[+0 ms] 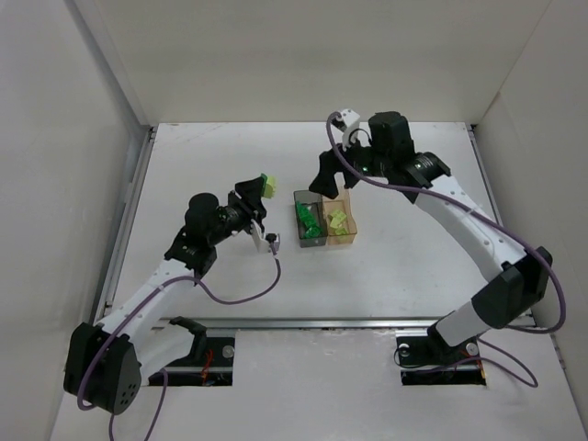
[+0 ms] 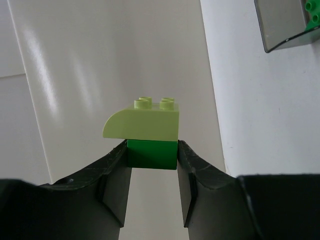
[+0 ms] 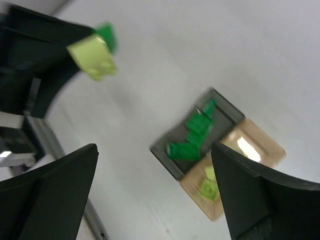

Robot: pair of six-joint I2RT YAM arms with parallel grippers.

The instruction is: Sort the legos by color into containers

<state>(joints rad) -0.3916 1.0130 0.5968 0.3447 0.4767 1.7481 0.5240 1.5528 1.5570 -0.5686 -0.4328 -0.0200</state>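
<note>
Since the pale yellow-green brick point(image 2: 145, 120) is pressed onto a dark green brick point(image 2: 151, 154), the pair will probably need pulling apart for either to be sorted. Both look light, hard and glossy, so they are likely to slip under a glancing pinch. The flat side walls offer the surest hold, and the pale one's curved shoulder is best avoided.

The left end effector point(image 2: 152, 150) is closed on the dark green brick's two sides, holding the pair in the air near the grey box point(image 1: 306, 197), at about ten o'clock from it. The amber box point(image 1: 347, 237) adjoins the grey one at three o'clock. More dark green bricks point(image 1: 309, 225) lie in the grey box and pale bricks point(image 1: 338, 220) in the amber.

The right end effector point(image 3: 154, 147) hangs above the boxes, spread wide and empty. Bare table point(image 1: 413, 257) surrounds them. The thin box rims and the white walls point(image 1: 64, 184) are the edges to mind.
</note>
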